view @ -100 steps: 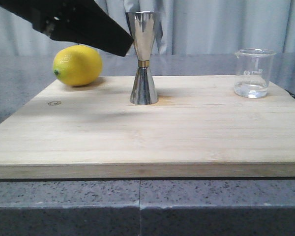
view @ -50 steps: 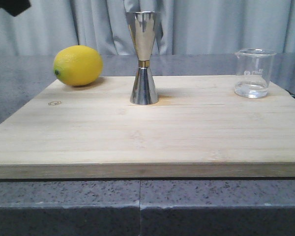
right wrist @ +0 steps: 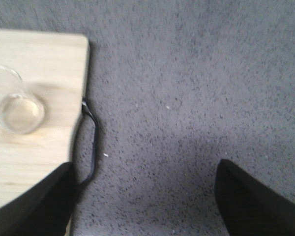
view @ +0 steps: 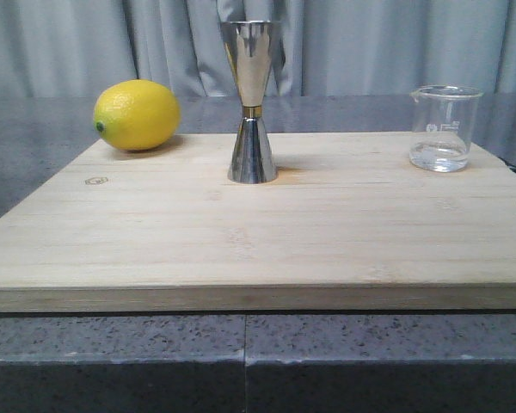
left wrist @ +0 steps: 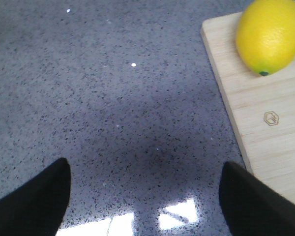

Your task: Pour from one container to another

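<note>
The clear glass beaker (view: 445,127) stands upright at the back right of the wooden board (view: 258,232), with a little clear liquid in its bottom. The right wrist view shows the beaker (right wrist: 17,105) from above. The steel hourglass jigger (view: 251,103) with its gold waist band stands upright at the board's back middle. Neither arm shows in the front view. My left gripper (left wrist: 145,189) is open over the grey counter beside the board's left edge, nothing between its fingers. My right gripper (right wrist: 145,189) is open over the counter off the board's right edge, apart from the beaker.
A yellow lemon (view: 136,114) lies on the board's back left corner; the left wrist view shows the lemon (left wrist: 269,34) too. A thin dark cord loop (right wrist: 91,142) hangs at the board's right edge. Speckled grey counter (view: 26,155) surrounds the board; grey curtains behind.
The left arm, which covered the upper left of the front view a second ago, has pulled away to the left and out of that view. The jigger, beaker and lemon have not moved.
</note>
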{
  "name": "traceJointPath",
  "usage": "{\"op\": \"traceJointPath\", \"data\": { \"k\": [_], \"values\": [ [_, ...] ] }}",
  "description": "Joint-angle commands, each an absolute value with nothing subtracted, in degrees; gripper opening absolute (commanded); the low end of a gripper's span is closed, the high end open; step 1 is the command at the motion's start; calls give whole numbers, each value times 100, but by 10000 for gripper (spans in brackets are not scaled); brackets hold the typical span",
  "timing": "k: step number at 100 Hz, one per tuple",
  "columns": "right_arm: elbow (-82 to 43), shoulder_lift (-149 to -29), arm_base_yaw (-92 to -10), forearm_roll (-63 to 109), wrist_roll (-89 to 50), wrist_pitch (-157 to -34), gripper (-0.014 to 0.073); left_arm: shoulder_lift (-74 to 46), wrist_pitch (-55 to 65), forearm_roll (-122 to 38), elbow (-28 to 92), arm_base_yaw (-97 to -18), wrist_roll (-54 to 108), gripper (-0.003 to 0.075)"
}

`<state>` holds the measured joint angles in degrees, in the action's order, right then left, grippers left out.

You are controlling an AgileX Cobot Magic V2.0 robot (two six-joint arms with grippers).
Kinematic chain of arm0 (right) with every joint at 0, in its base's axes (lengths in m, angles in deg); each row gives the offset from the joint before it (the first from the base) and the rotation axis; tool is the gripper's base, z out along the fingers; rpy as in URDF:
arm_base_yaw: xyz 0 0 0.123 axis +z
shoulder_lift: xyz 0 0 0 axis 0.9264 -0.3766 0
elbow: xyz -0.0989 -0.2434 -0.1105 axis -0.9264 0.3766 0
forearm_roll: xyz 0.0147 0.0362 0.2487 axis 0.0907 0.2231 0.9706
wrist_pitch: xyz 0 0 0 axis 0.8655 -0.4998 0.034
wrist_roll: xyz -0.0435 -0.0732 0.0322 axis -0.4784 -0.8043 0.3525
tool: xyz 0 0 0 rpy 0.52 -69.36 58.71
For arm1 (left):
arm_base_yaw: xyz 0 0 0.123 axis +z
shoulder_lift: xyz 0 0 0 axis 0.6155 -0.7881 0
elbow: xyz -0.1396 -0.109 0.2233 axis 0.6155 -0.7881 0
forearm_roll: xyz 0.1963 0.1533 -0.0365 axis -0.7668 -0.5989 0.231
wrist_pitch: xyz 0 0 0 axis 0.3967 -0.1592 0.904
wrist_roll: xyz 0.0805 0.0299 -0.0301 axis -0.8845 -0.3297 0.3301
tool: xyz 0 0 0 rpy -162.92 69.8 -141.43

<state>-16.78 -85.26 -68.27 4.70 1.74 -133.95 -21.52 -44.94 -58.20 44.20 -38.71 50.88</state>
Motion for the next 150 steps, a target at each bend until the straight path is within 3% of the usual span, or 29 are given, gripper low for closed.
{"op": "traceJointPath", "data": {
  "k": [1,20,37,84,93,110,125,135,150],
  "values": [
    [-1711,-8145,-6899,723,57,-12805,541,-1656,-3692,-5556,4119,-3680,5171,553],
    [-1289,-7357,-6899,868,67,-12279,541,-608,-2410,-5434,2857,-3631,5366,476],
    [-880,-6742,-6899,878,67,-12240,541,304,-1942,-5368,2047,-3631,5470,469],
    [-535,-6291,-6899,726,67,-12189,538,874,-1889,-5368,1678,-3631,5493,438],
    [-535,-6291,-6899,726,67,-12189,465,874,-1889,-5359,1678,-3631,5493,358],
    [-535,-6291,-6899,726,67,-12189,194,874,-1889,-5359,1678,-3631,5493,144],
    [-535,-6291,-6899,726,67,-12189,8,874,-1889,-5359,1678,-3631,5493,-15],
    [-535,-6302,-6899,726,67,-12179,-71,874,-1889,-5359,1678,-3631,5493,-19],
    [-535,-6303,-6899,712,67,-12276,-71,874,-1879,-5359,1678,-3631,5493,-19]
  ]
}}
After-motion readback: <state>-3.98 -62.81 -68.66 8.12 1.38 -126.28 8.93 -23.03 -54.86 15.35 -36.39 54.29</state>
